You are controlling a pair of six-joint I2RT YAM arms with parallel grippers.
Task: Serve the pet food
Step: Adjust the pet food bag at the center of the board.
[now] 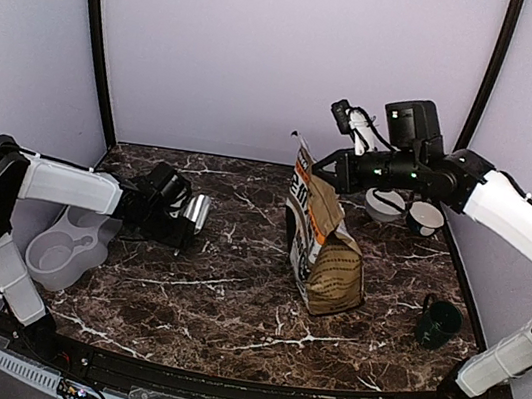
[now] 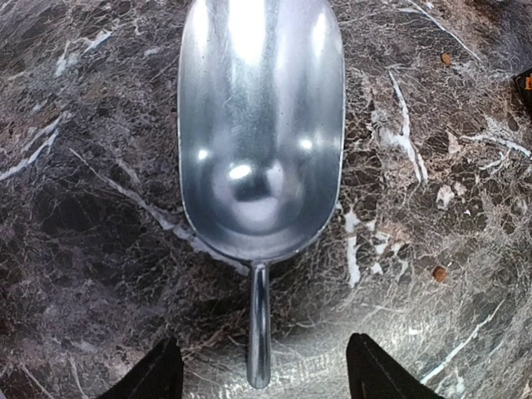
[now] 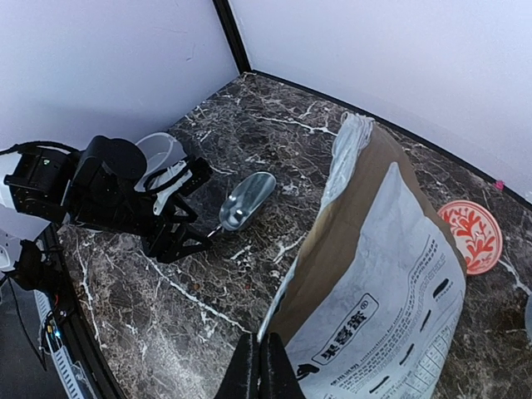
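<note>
Pet food [image 2: 438, 273] bits lie on bare table [image 2: 83, 208] beside scoop [image 2: 260, 125].

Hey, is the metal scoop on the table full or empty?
The scoop is empty: the left wrist view shows its bare, shiny bowl with nothing inside.

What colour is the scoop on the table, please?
The scoop is shiny silver metal, which shows best in the left wrist view.

Dog-food bag [image 3: 391, 249], white side panel: boxed black characters and small print lines, none clear enough to read.
</note>
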